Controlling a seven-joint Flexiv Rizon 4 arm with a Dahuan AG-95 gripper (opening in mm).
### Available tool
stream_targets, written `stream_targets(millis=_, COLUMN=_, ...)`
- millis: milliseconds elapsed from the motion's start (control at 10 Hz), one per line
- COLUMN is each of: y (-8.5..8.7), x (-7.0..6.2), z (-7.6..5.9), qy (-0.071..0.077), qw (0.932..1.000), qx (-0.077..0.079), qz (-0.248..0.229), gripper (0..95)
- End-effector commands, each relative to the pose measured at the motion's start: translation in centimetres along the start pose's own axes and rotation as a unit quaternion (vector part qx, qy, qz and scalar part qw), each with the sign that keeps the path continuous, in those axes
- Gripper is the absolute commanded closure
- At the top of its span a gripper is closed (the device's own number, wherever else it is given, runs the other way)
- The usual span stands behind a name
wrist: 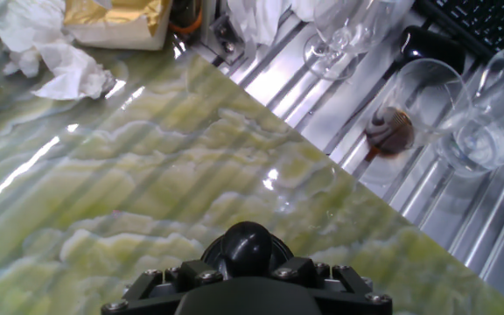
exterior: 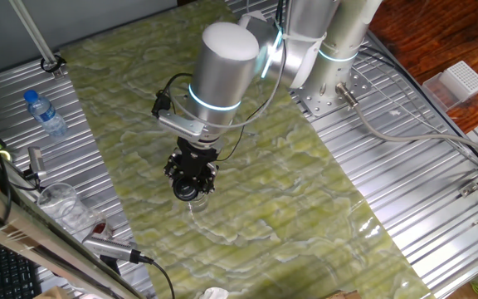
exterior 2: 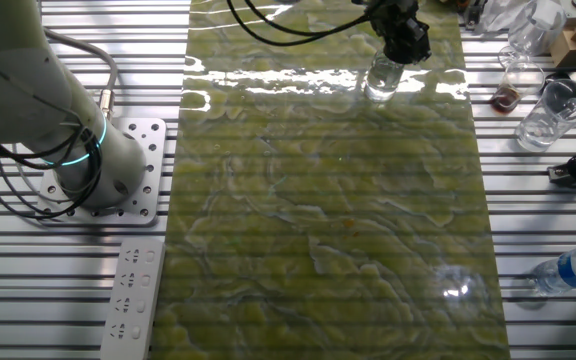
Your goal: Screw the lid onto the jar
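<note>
My gripper (exterior: pixel 191 176) points down at a slant over the green mat, near its front edge. The small clear glass jar (exterior: pixel 194 199) stands directly beneath it; in the other fixed view the jar (exterior 2: pixel 382 78) shows just below the gripper (exterior 2: pixel 404 40). In the hand view the glossy black lid (wrist: pixel 248 245) sits between the two finger blocks of the gripper (wrist: pixel 248 265), which is shut on it. The lid is held above the jar. The jar itself is hidden under the lid in the hand view.
A plastic bottle with a blue cap (exterior: pixel 46 115) stands on the metal slats left of the mat. Clear cups (exterior 2: pixel 553 112), a glass with brown liquid (wrist: pixel 390 131) and crumpled tissue (wrist: pixel 55 66) crowd the mat's near edge. A power strip (exterior 2: pixel 133 300) lies by the arm base.
</note>
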State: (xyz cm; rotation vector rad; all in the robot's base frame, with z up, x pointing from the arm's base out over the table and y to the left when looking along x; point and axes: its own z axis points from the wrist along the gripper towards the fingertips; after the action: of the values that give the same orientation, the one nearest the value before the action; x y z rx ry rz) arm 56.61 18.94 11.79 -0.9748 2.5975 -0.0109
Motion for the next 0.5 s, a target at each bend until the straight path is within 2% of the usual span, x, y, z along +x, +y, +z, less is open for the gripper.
stream_targets(millis=100, y=0.06, x=-0.10, z=-0.05, qy=0.001, qw=1.0000, qx=-0.005, qz=0.000, gripper=57.0)
stream_targets(millis=500, y=-0.26, x=-0.13, z=-0.28, qy=-0.004, qw=1.0000, qx=-0.003, qz=0.006, gripper=57.0)
